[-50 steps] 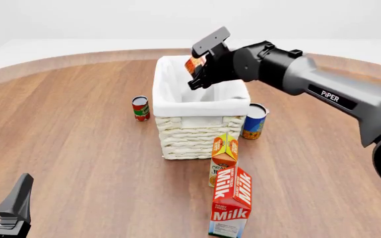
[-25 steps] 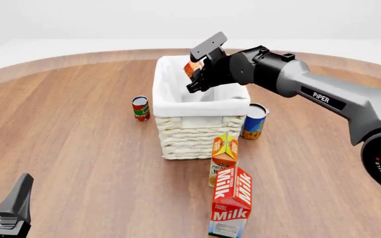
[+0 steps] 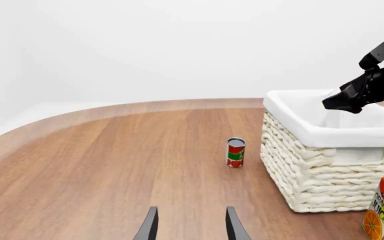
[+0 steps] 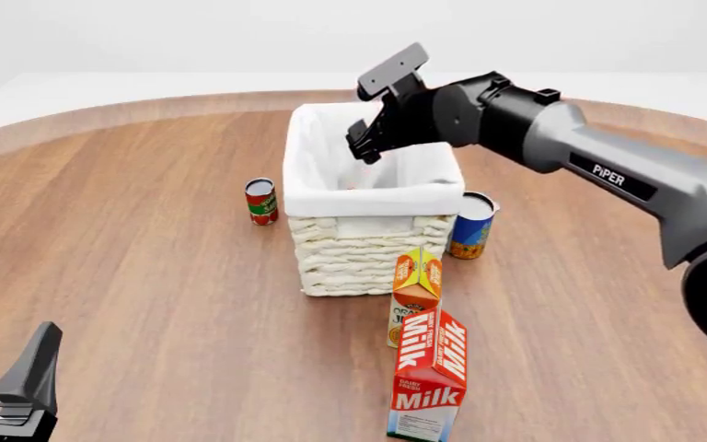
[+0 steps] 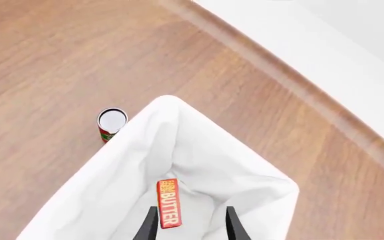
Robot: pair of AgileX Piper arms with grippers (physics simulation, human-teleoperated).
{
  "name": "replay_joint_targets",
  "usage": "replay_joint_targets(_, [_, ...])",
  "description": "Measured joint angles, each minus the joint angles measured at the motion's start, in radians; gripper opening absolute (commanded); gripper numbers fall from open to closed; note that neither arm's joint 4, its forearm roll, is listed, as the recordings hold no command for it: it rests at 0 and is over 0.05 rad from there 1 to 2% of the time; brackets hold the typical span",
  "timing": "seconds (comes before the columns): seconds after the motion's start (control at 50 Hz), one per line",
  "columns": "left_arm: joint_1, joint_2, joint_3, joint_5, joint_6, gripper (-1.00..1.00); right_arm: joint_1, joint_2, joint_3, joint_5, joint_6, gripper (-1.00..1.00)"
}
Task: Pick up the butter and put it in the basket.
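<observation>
The butter [image 5: 168, 202], a small red-orange box with white lettering, lies inside the basket [image 5: 112, 190] on its white lining, free of the fingers. It is mostly hidden in the front view. The cream wicker basket [image 4: 372, 198] stands mid-table; it also shows in the left wrist view [image 3: 325, 132]. My right gripper [image 4: 360, 147] hangs over the basket's far part, open and empty; it also shows in the left wrist view [image 3: 345, 97]. My left gripper [image 4: 22, 387] is open and empty at the near left edge, far from the basket.
A red tomato can [image 4: 260, 201] stands left of the basket. A blue can [image 4: 471, 225] stands at its right. An orange juice carton [image 4: 415, 293] and a red milk carton [image 4: 430, 373] stand in front of it.
The right gripper has let go of the butter, which has dropped into the basket. The gripper has lifted slightly. The left arm has not moved.
</observation>
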Motion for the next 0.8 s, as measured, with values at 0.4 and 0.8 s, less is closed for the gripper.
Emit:
replay_joint_targets(0.4, [0.0,0.0,0.0,0.0,0.0,1.0,-0.005,-0.09,0.048,-0.001,0.008,1.0])
replay_joint_targets(0.8, [0.0,0.0,0.0,0.0,0.0,1.0,0.033,-0.403,0.35,-0.091,0.032,1.0])
